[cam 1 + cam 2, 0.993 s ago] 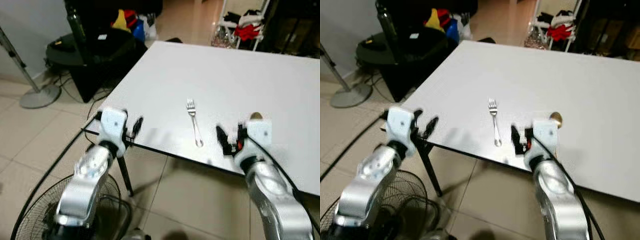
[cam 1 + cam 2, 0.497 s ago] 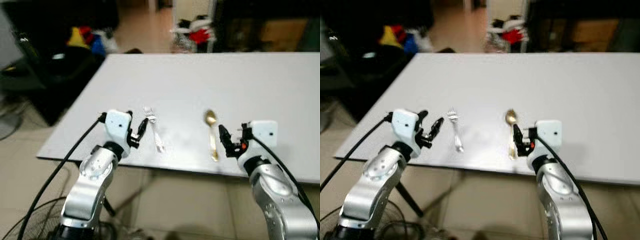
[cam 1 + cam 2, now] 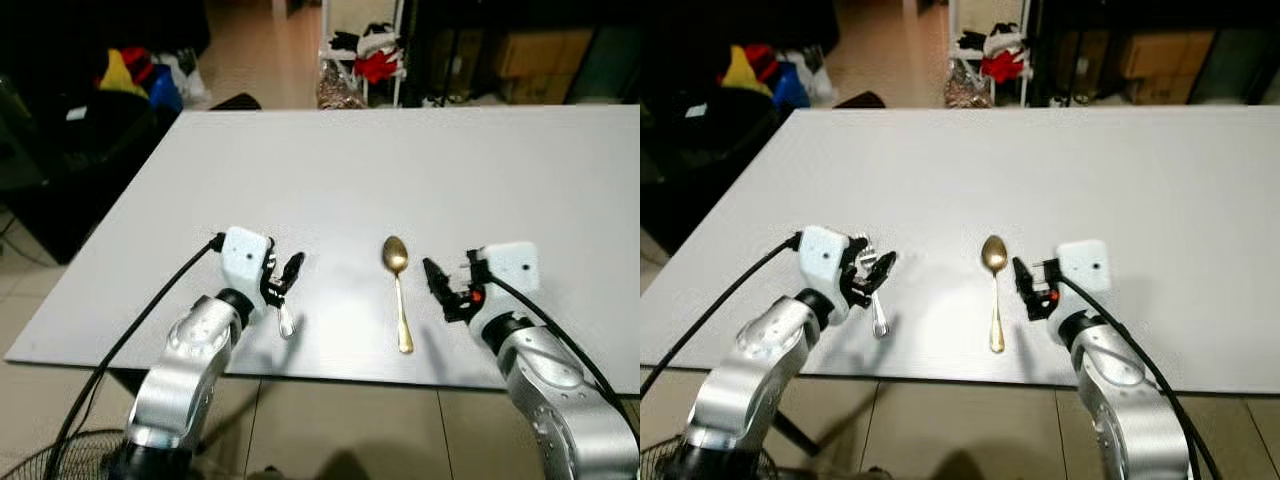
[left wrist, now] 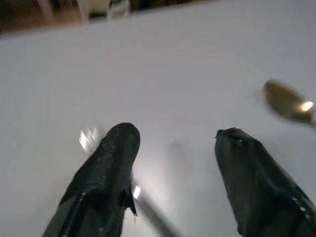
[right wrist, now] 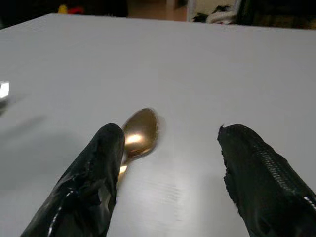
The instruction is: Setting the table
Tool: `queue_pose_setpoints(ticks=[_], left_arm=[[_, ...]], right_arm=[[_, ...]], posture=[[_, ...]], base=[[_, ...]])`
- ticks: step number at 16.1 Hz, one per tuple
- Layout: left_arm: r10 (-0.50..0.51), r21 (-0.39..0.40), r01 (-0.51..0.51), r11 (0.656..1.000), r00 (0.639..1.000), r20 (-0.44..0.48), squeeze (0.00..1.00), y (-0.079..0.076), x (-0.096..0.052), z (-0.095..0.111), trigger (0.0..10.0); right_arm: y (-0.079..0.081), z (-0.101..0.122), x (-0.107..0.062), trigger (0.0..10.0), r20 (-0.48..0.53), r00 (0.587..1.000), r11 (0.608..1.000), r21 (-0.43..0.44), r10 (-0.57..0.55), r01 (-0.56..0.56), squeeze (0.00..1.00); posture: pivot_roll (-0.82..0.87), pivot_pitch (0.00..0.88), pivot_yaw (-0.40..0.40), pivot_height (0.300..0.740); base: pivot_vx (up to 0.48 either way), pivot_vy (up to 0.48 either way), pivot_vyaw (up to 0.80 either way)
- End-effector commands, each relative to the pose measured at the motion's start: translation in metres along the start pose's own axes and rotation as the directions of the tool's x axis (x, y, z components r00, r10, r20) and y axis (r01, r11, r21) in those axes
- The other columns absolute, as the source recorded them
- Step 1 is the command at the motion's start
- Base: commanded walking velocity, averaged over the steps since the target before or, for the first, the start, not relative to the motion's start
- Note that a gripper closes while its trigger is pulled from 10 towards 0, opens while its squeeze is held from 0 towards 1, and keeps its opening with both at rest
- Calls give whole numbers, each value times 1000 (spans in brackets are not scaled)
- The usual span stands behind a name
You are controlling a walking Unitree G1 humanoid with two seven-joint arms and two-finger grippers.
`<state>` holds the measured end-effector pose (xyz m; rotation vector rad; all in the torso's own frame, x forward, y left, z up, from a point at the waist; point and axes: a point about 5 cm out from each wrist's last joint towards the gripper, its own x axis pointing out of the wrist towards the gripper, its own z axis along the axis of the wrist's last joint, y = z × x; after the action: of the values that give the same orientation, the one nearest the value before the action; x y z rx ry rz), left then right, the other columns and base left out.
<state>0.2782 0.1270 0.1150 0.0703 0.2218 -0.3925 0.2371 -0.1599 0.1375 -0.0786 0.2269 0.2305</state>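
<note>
Both end effectors (image 3: pixel 283 283) (image 3: pixel 447 290) low over table (image 3: pixel 420 150), fingers spread.

Beyond the far edge of the table you see a white wire rack (image 3: pixel 362 45) hung with red and black clothes, standing on a beige tiled floor (image 3: pixel 250 50). To its right, brown cardboard boxes (image 3: pixel 530 50) sit on dark shelving. At your far left, a pile of bright things, a yellow one (image 3: pixel 118 72) and a blue one (image 3: pixel 163 92), rests beside dark furniture. Down at the near left corner, the black wire grille of a floor fan (image 3: pixel 55 455) shows on the tiles, and a black cable (image 3: pixel 95 385) loops above it.
</note>
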Motion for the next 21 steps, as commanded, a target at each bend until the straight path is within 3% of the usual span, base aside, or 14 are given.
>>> queue_pose_setpoints(ticks=[1, 5, 9, 10, 11, 13, 16, 17, 18, 19, 20, 21], left_arm=[[20, -24, -21, 999, 999, -44, 1000, 9, 0, -7, 10000], [14, -36, -19, 999, 990, -139, 1000, 16, 23, -13, 10000], [-20, -86, 7, 996, 988, -151, 1000, 14, 41, -10, 10000], [12, -73, -26, 997, 983, -181, 1000, 17, 44, -13, 10000], [88, -53, -101, 993, 973, -212, 1000, 25, 45, -16, 10000], [121, -41, -133, 990, 966, -229, 1000, 30, 43, -18, 10000], [89, -86, -115, 990, 961, -260, 1000, 26, 43, -24, 10000], [32, -156, -75, 985, 964, -263, 953, 19, 43, -26, 10000], [26, -151, -69, 986, 963, -269, 553, 17, 43, -26, 8667], [23, -143, -66, 987, 960, -278, 357, 16, 43, -27, 4941], [25, -137, -68, 988, 957, -290, 0, 16, 41, -28, 0], [25, -135, -70, 988, 951, -309, 0, 16, 39, -29, 0]], right_arm=[[8, 7, -1, 10000, 21, 998, 998, -10, 57, -57, 0], [4, 13, -11, 10000, -53, 982, 975, -123, 179, -184, 0], [4, 17, -16, 10000, -90, 969, 964, -121, 229, -238, 0], [5, 16, -19, 10000, -106, 961, 956, -122, 254, -266, 0], [7, 16, -22, 10000, -116, 953, 947, -128, 281, -295, 0], [10, 17, -26, 10000, -121, 940, 934, -128, 320, -334, 0], [14, 18, -31, 10000, -160, 907, 902, -136, 389, -410, 0], [16, 18, -35, 10000, -183, 888, 885, -134, 421, -447, 0], [16, 19, -36, 10000, -188, 885, 881, -136, 426, -453, 0], [16, 19, -36, 10000, -198, 879, 875, -138, 434, -463, 0], [15, 18, -37, 10000, -209, 875, 872, -139, 437, -469, 0], [14, 18, -38, 10000, -220, 868, 867, -135, 446, -480, 0]], posture=[[110, 0, 80, 727], [59, 0, 128, 727], [39, 0, 137, 727], [35, 0, 139, 727], [33, 0, 141, 727], [35, 0, 139, 727], [35, 0, 135, 727], [29, 0, 139, 727], [28, 0, 141, 727], [25, 0, 144, 727], [26, 0, 146, 727], [30, 0, 144, 727]], base=[[0, 0, 0], [0, 0, 0], [0, 0, 0], [0, 0, 0], [0, 0, 0], [0, 0, 0], [0, 0, 0], [0, 0, 0], [0, 0, 0], [0, 0, 0], [0, 0, 0], [0, 0, 0]])
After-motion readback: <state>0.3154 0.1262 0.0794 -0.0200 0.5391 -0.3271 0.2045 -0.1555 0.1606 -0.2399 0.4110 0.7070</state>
